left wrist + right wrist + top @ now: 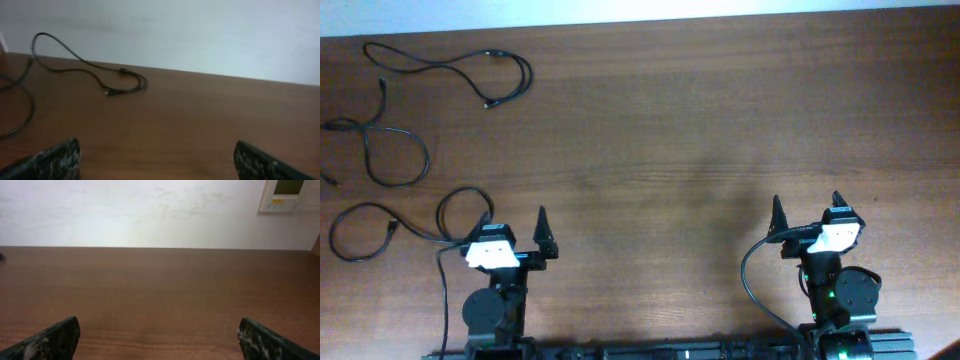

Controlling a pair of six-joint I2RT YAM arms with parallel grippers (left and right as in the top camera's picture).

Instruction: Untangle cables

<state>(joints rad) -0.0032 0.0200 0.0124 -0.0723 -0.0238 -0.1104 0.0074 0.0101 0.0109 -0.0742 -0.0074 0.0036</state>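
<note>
Three thin black cables lie apart at the left of the table. One cable (460, 66) snakes along the far left edge and also shows in the left wrist view (90, 70). A second cable (390, 150) forms a loop below it. A third cable (395, 228) makes two loops near the front left, close to my left gripper. My left gripper (513, 222) is open and empty at the front left; its fingers show apart in the left wrist view (157, 160). My right gripper (807, 208) is open and empty at the front right (160, 340).
The wooden table (670, 130) spreads between the arms. A thick black arm wire (752, 275) loops beside the right arm base. A white wall with a small panel (290, 195) stands beyond the table's far edge.
</note>
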